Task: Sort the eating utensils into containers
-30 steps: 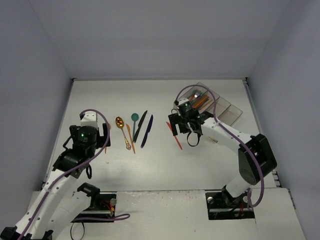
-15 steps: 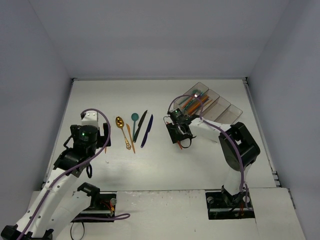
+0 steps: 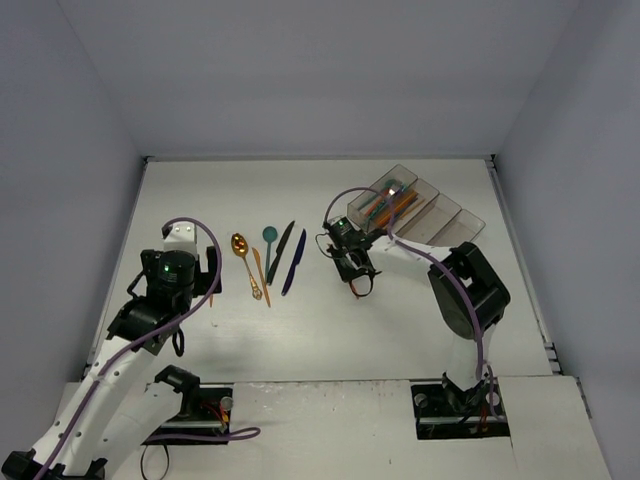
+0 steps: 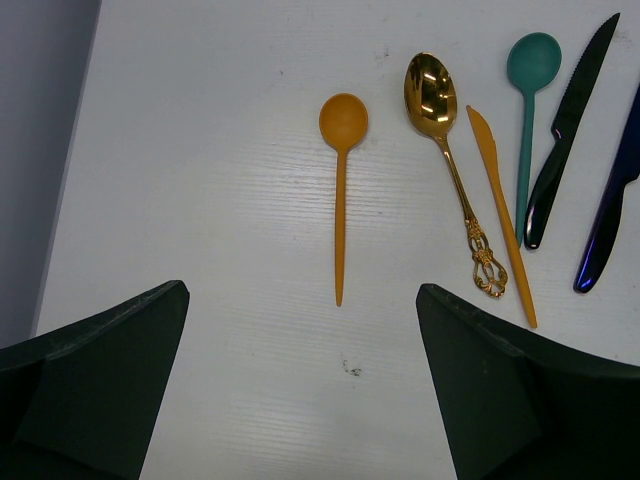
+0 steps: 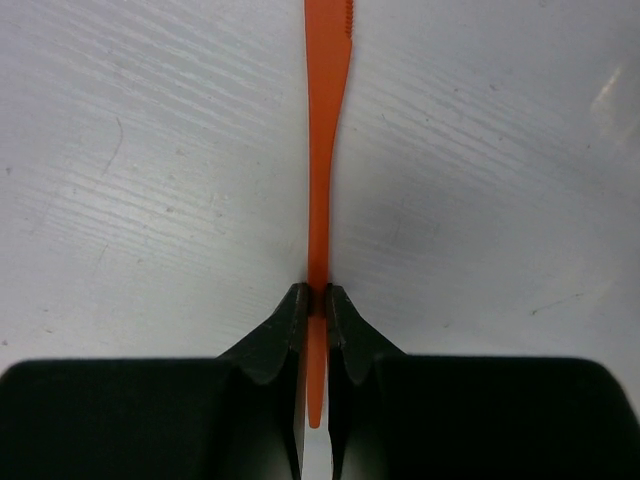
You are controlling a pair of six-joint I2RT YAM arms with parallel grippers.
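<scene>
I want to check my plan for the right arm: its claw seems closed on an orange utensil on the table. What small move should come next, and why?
Probably a short straight lift. The right claw is shut on the orange utensil, which seems to lie on the table; raising it first clears the surface before carrying it to the containers.

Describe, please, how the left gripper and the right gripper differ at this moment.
The left gripper stands wide open and holds nothing; the right gripper is shut on an orange knife. The left gripper hangs well above the table, over an orange spoon; the right gripper is down at the table surface. Both are dark and point down at the white table.
</scene>
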